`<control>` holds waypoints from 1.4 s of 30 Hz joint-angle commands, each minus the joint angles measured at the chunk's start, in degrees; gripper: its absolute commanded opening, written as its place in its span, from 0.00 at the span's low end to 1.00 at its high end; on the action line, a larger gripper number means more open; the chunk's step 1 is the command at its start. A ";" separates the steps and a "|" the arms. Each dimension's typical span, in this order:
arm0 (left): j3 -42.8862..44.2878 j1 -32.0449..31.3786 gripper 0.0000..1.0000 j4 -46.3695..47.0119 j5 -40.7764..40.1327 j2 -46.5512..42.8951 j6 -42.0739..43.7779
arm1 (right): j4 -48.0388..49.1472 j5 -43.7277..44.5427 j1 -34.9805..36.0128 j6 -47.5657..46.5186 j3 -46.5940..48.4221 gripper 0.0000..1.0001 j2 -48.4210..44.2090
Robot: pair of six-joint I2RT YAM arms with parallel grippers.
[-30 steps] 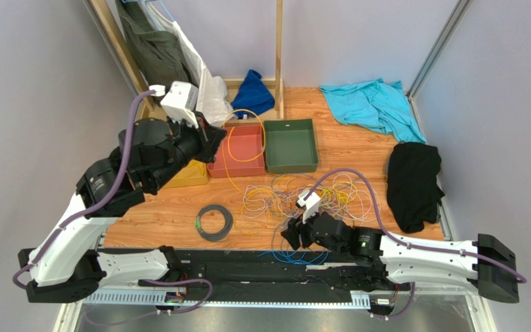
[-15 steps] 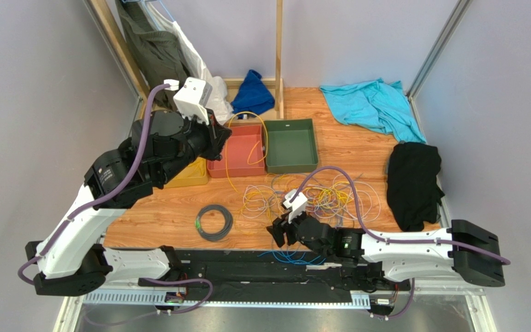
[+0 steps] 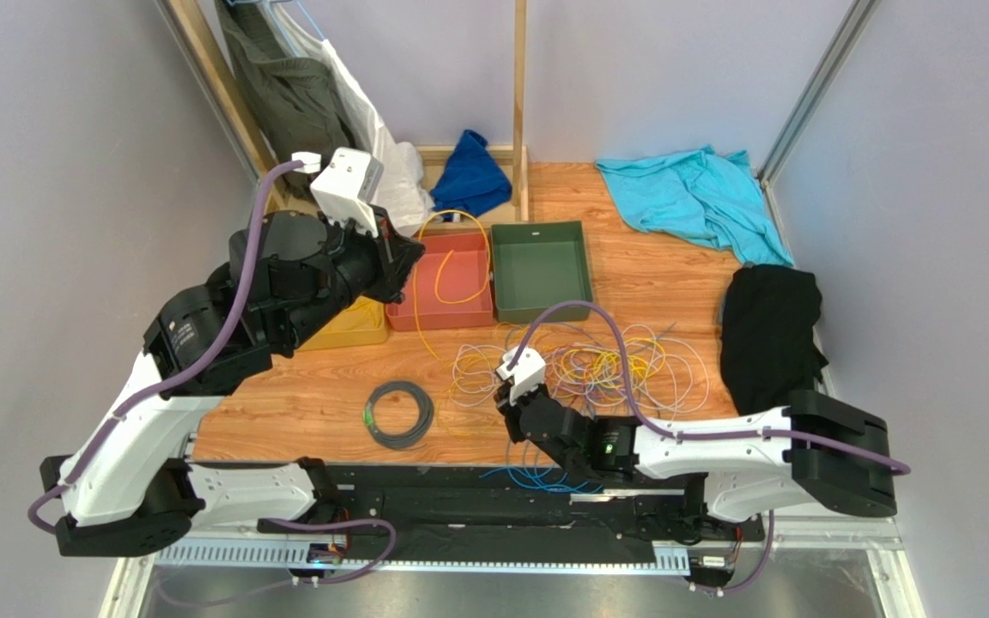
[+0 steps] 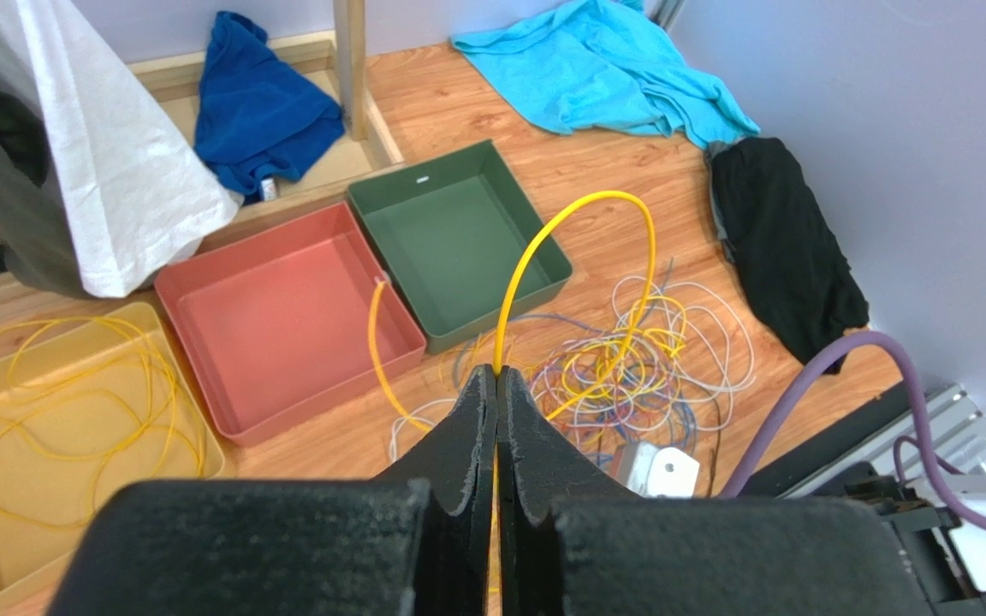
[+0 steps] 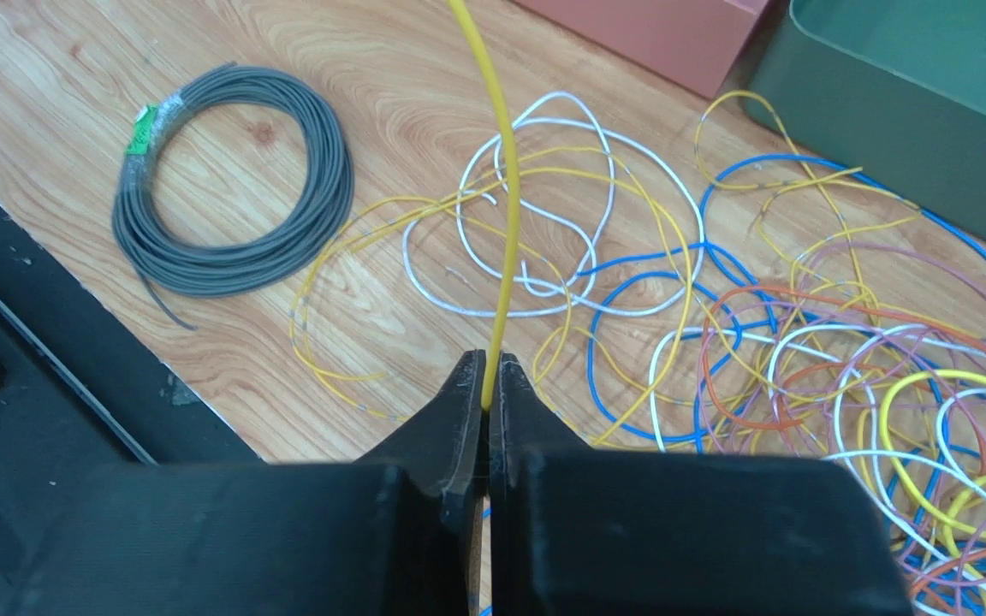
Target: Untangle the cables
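My left end effector and right end effector each clenched on yellow cable; cable tangle on tabletop, right of grey coil.

Bright, even, diffuse light falls from overhead in all three views; the orange-brown wood-grain worktop shows only soft, short shadows, such as the faint one hugging the grey coiled cable with a green tag; no hard glare, only a mild sheen on the wood; the pale lilac-grey walls take a cool cast; the overhead view is sharp throughout, its uprights leaning outward towards the corners; in the wrist views the black left gripper and black right gripper sit dark and soft-focused, while the thin yellow cable and the loose tangle of coloured cables are crisp.
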 commanded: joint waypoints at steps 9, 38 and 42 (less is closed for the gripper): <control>-21.88 -0.06 0.00 10.09 -2.51 -11.22 -3.55 | -26.03 3.05 0.90 -9.14 24.89 0.00 -20.49; -69.19 -0.24 0.09 61.07 27.37 -29.77 -10.24 | -31.78 -8.64 -4.89 -3.87 40.67 0.00 -10.57; -69.37 -0.24 0.15 65.73 33.16 -27.85 -10.24 | -31.34 -12.50 -6.30 -1.94 43.48 0.00 -8.37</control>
